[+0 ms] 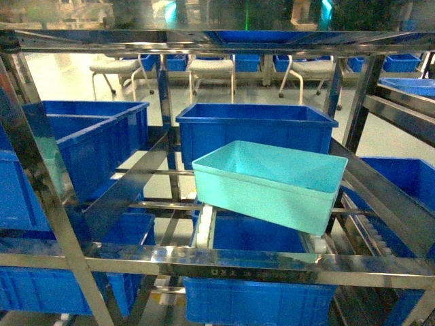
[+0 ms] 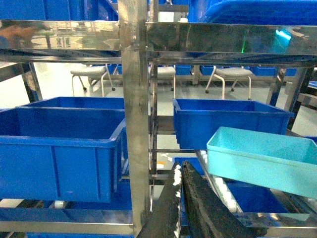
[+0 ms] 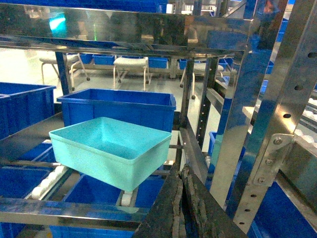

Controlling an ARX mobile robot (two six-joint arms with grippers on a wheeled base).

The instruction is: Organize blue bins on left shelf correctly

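The turquoise bin (image 1: 268,183) sits at centre frame in the head view, on the middle tier of the left shelf (image 1: 224,261). It rests skewed and tilted on the roller rails, its long side not square to the front rail. A royal-blue bin (image 1: 257,129) stands just behind it, and further royal-blue bins (image 1: 88,146) fill the left bay and the tier below.

Hand state: in each wrist view the fingers lie pressed together at the bottom of the frame. The left hand (image 2: 181,171) is narrow and holds nothing; the right hand (image 3: 182,173) is likewise narrow and empty. Neither touches the turquoise bin.

Recommended procedure for the step in hand, judged to be squaring or relocating the turquoise bin:

1. Widen one hand before approach.
2. Take the near rim at a corner, where the flat lip offers purchase.
3. Keep clear of the vertical post (image 2: 134,124) and the slanted side rail (image 1: 384,193).
4. Move the bin slowly, since the rollers may let it slide.
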